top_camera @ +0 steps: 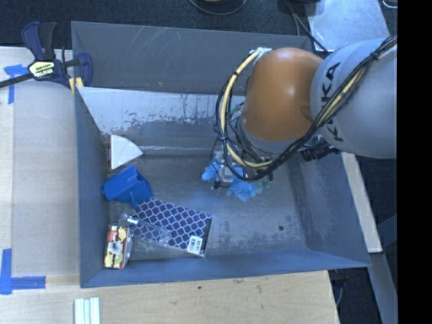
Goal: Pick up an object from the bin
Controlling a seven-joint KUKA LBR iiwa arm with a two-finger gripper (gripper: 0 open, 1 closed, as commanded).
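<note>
My gripper (223, 170) is low in the middle of the bin, mostly hidden under the arm's orange cover. A small crumpled light-blue thing (244, 190) lies right at it on the bin floor, partly covered by it. Whether the gripper has hold of that thing I cannot tell. To the left lie a chunky blue block (127, 186) and a flat packet with a blue and white lattice pattern (173, 224).
A white wedge-shaped piece (122, 150) rests against the left wall near the back. A small clear packet with red and yellow contents (117, 246) lies in the front left corner. The arm and its cables hang over the bin's right half.
</note>
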